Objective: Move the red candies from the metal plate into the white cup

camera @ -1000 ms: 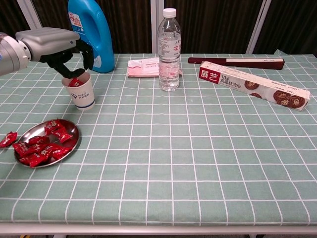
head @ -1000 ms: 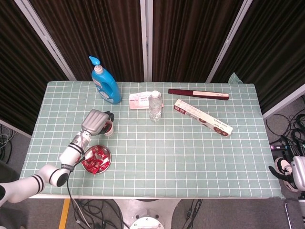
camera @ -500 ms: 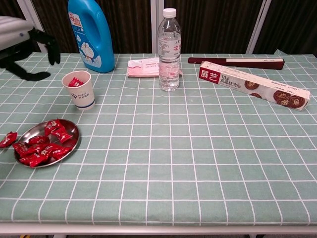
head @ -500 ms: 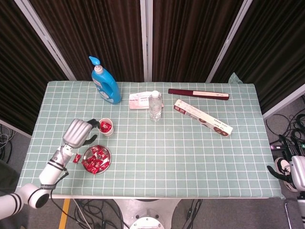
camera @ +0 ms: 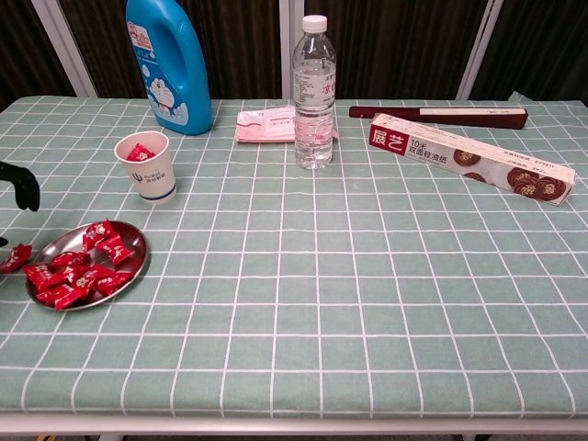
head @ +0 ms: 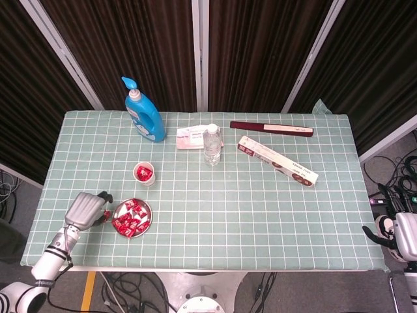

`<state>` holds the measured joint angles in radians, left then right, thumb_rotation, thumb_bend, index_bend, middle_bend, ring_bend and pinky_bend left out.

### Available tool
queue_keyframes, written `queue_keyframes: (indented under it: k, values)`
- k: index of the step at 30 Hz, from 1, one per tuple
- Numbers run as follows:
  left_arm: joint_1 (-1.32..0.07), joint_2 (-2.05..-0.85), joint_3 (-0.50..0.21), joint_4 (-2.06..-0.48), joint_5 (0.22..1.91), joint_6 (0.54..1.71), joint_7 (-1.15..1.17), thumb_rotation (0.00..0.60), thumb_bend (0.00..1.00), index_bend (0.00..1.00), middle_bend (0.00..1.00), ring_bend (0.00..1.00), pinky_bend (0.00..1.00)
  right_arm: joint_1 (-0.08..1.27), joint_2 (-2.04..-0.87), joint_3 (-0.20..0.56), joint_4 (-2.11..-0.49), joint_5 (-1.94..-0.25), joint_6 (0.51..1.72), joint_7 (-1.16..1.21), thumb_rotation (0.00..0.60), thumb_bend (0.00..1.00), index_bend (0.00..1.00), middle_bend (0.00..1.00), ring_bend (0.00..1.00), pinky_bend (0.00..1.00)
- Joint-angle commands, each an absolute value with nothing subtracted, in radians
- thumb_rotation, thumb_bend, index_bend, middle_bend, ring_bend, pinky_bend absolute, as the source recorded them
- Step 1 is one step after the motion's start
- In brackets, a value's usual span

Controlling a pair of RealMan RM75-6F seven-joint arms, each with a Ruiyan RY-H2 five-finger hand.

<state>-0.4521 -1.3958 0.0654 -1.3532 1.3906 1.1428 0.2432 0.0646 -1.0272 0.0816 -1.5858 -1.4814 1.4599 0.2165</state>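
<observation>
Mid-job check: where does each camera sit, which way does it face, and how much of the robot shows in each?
Head view: high above the near edge, looking steeply down on the table; left hand and forearm show beside the metal plate.
Chest view: low at the near edge, facing across; only the left hand's dark fingertips show.
Shared: plate, white cup, water bottle.

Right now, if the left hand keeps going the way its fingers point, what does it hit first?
Probably the stray red candy just off the metal plate, then the plate's near rim. The left hand points that way; its height is unclear.
</observation>
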Motion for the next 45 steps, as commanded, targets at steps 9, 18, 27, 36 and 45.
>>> queue_keyframes:
  k: [9,18,27,36,45]
  values:
    - [-0.443,-1.423,0.077,-1.347,1.364,1.077,0.338,0.600,0.28,0.40,0.43,0.85,1.00,0.063,-1.025,0.080,-1.597,-1.479,1.462,0.204,0.600,0.11,0.04,0.14,0.01,0.31]
    - [-0.438,-1.462,0.066,-1.288,1.349,1.047,0.338,0.600,0.28,0.43,0.45,0.85,1.00,0.064,-1.023,0.080,-1.601,-1.478,1.461,0.201,0.600,0.11,0.04,0.14,0.01,0.31]
    - [-0.432,-1.486,0.059,-1.242,1.366,1.046,0.304,0.600,0.28,0.51,0.52,0.86,1.00,0.064,-1.023,0.080,-1.603,-1.476,1.461,0.198,0.600,0.11,0.04,0.14,0.01,0.31]
    - [-0.430,-1.503,0.051,-1.190,1.391,1.047,0.232,0.600,0.34,0.57,0.59,0.87,1.00,0.065,-1.022,0.080,-1.608,-1.476,1.461,0.193,0.600,0.11,0.04,0.14,0.01,0.31]
    - [-0.442,-1.477,0.016,-1.195,1.435,1.097,0.150,0.600,0.44,0.63,0.67,0.89,1.00,0.063,-1.021,0.079,-1.608,-1.480,1.466,0.197,0.600,0.11,0.04,0.14,0.01,0.31]
